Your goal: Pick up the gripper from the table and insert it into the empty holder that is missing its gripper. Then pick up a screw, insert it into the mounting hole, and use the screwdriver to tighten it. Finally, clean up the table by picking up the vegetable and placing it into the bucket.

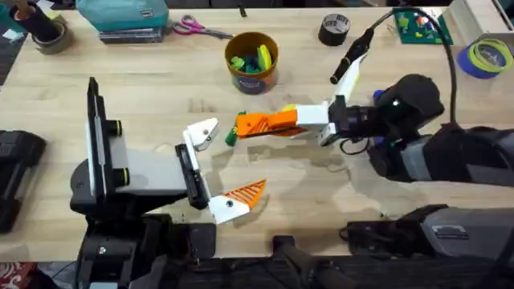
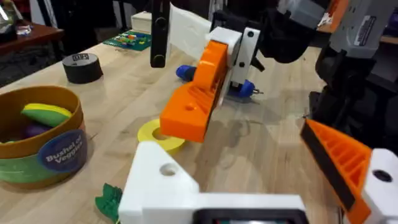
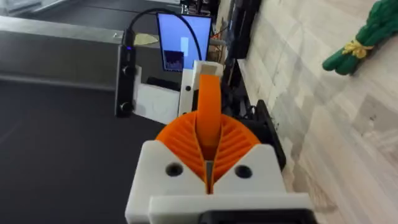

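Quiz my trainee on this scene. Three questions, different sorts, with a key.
1. True or false: the right gripper is shut on the orange gripper.
2. The bucket holds: A) coloured toy pieces; B) the screwdriver; C) nothing.
3. Fill in: the bare white holder with no orange finger belongs to the ____ arm.

Key: 1 true; 2 A; 3 left.
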You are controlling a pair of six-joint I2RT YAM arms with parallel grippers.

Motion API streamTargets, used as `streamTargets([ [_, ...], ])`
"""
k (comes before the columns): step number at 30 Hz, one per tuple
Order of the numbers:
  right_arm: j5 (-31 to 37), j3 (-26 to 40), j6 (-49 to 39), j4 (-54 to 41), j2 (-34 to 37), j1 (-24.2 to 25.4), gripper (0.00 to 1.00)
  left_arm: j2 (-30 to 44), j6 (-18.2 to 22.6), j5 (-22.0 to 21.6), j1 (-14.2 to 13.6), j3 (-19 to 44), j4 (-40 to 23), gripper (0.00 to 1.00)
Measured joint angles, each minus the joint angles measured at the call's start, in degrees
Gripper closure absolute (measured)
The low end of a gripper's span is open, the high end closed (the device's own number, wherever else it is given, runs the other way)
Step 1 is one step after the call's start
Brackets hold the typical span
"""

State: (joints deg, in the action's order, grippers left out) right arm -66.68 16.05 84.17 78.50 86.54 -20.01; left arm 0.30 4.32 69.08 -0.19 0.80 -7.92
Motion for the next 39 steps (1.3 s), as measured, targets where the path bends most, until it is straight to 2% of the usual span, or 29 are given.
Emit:
streamTargets([
  [19, 3.4, -0.2, -0.6, 0.9, 2.0, -2.5, 0.993, 0.0, 0.0, 0.0, 0.0, 0.0, 0.0, 0.015],
  [39, -2.2, -0.2, -1.5, 1.0, 2.0, -2.8, 0.993, 0.0, 0.0, 0.0, 0.0, 0.0, 0.0, 0.015],
])
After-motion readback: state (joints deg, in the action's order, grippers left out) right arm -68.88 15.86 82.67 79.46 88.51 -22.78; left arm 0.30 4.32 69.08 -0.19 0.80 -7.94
